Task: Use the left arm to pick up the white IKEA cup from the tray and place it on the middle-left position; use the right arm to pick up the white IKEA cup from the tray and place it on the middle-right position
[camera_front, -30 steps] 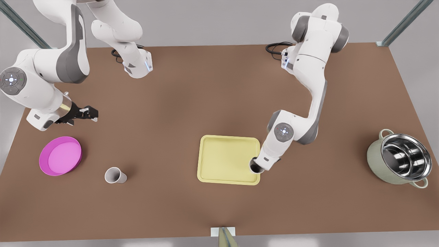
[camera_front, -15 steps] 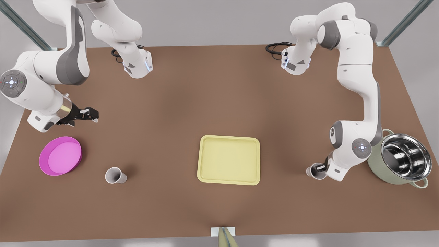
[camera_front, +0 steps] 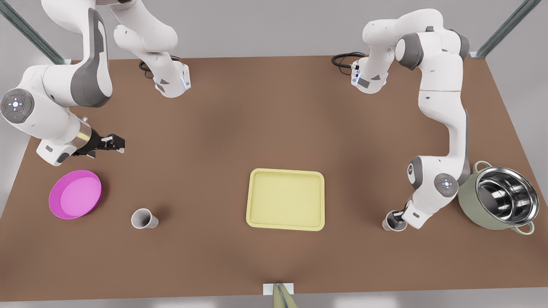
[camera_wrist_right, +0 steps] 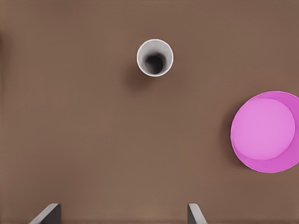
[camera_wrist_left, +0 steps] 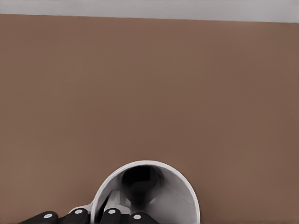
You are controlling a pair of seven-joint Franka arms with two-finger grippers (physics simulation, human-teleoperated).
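Left jaws pinch a cup (camera_front: pixel 393 223) low at the front view's right: set it flat on the desk (camera_front: pixel 274 119), then let go gently. Right jaws wait, wide open and empty, by the dish (camera_front: pixel 75 194).

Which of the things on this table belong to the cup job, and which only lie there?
Job: tray; standing cup; held cup, gripped by the left gripper; right gripper, open, waiting.
Lying about: pink dish; pot.
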